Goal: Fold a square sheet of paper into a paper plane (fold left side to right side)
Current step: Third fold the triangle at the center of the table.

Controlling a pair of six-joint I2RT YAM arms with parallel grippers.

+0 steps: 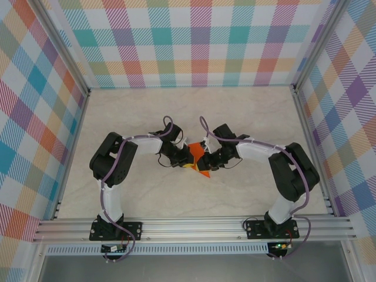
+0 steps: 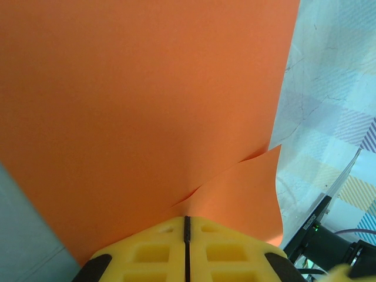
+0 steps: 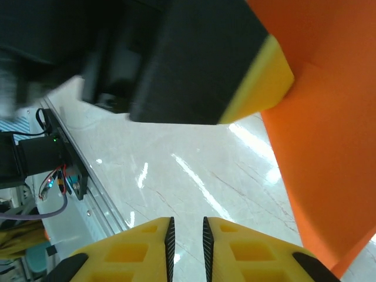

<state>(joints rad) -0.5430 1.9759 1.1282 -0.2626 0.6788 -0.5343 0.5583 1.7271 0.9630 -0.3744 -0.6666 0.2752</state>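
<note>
Top view: paper [image 1: 198, 157] is mostly covered by left gripper [image 1: 183, 157] and right gripper [image 1: 210, 158]. Outline and folds are unreadable, and the jaws are too small to judge. Left wrist: paper runs off the top and left edges, its lower edge is hidden behind the yellow fingers, and those are cut off at the bottom. Right wrist: paper is cut by the top and right edges. Dark hardware [image 3: 88, 59] left of the paper is blurred. Fingers are cut off at the bottom.
</note>
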